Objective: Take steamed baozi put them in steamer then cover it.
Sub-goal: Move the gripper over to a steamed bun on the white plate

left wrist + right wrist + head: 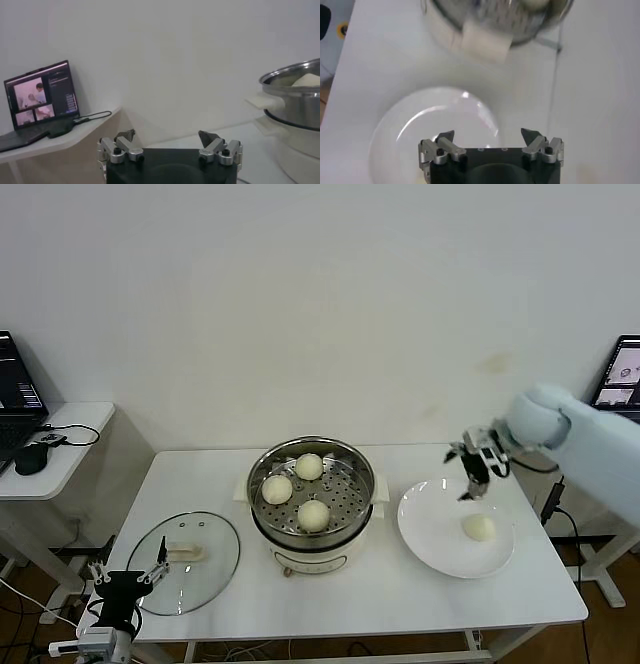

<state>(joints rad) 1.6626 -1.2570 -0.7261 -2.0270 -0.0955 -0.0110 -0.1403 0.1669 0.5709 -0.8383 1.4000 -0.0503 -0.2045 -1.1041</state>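
The steamer (355,502) stands mid-table with three steamed baozi (309,466) in its steel basket. A further baozi (481,528) lies on the white plate (435,534) to its right. My right gripper (470,487) hangs open and empty over the plate's far edge, a little behind that bun; its wrist view shows my right gripper (487,134) above the plate (420,130), with the steamer (485,42) beyond. The cover (185,562) lies flat at the left of the table. My left gripper (130,569) is parked high by the cover's near edge. In its wrist view my left gripper (166,136) is open and empty.
A side table (70,434) with a laptop (18,384) and mouse stands at the far left. A screen (622,374) sits at the far right behind my right arm. The wall rises just behind the white table (400,594).
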